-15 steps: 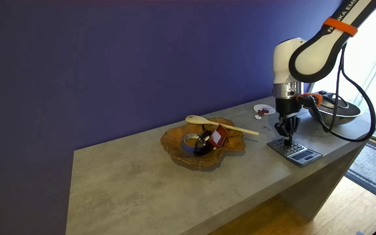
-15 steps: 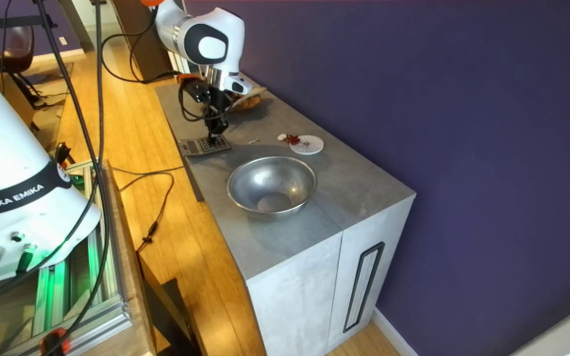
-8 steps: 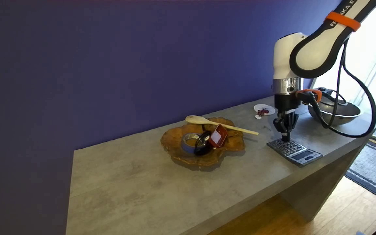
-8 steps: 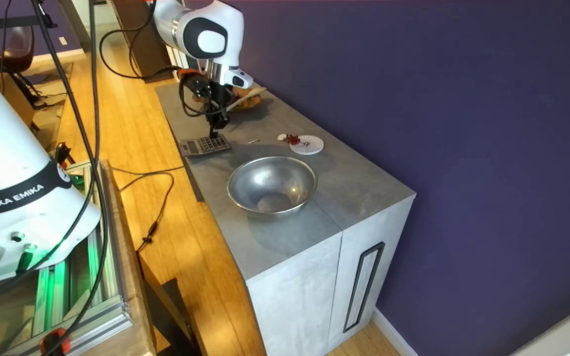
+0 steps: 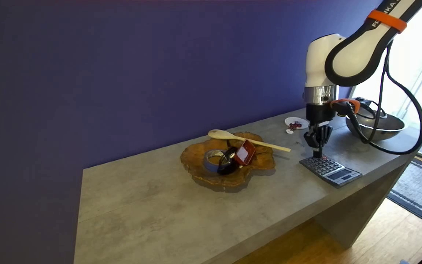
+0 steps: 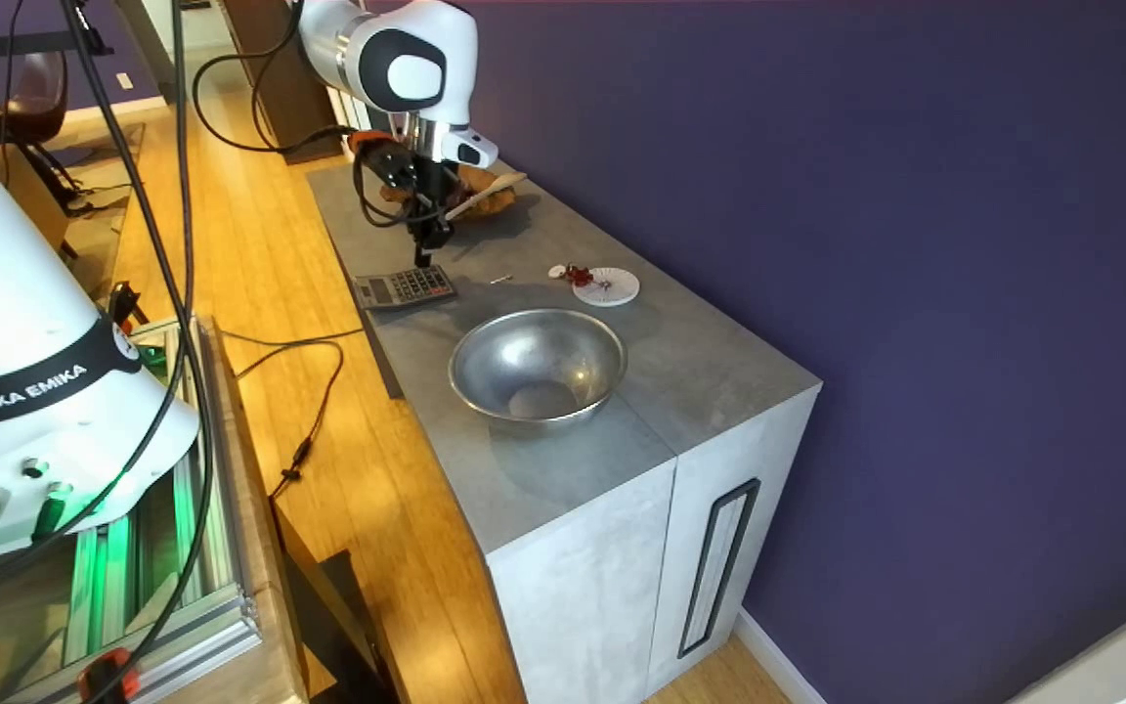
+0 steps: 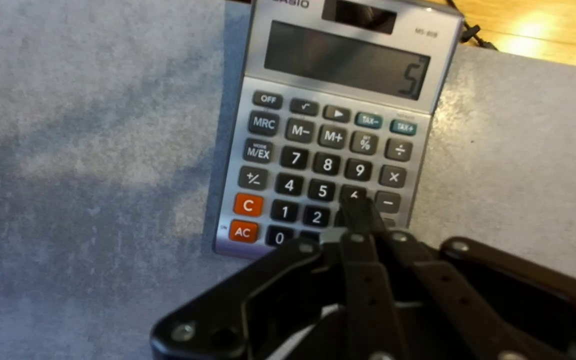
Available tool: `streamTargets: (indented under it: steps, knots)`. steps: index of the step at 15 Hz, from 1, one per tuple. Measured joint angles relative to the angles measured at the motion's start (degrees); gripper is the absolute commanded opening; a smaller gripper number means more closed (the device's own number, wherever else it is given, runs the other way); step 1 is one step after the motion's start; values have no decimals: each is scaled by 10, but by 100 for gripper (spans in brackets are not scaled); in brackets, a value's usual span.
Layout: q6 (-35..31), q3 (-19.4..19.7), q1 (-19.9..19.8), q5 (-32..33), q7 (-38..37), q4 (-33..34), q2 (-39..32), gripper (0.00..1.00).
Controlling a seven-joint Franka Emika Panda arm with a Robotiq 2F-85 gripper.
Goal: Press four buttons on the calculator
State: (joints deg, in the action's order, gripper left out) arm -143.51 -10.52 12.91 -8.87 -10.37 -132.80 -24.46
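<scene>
My gripper [image 7: 360, 211] is pinched closed, empty, likely so it presses the keys [image 7: 322, 190] 1 at a time; the calculator [image 5: 330, 169] lies at the right of the counter [image 5: 141, 205], by its near edge.

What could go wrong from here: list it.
In the wrist view, the shut gripper covers part of the 6 key, so its aim may stray.
Landing on C or AC would probably clear the display, which shows 5.
A skewed push could slide the calculator, which lies near the counter's edge.
</scene>
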Motion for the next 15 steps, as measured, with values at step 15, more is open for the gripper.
streamTargets:
  steps: [15]
  knots:
    - [-15,8,0,1,-1,19,-30,0]
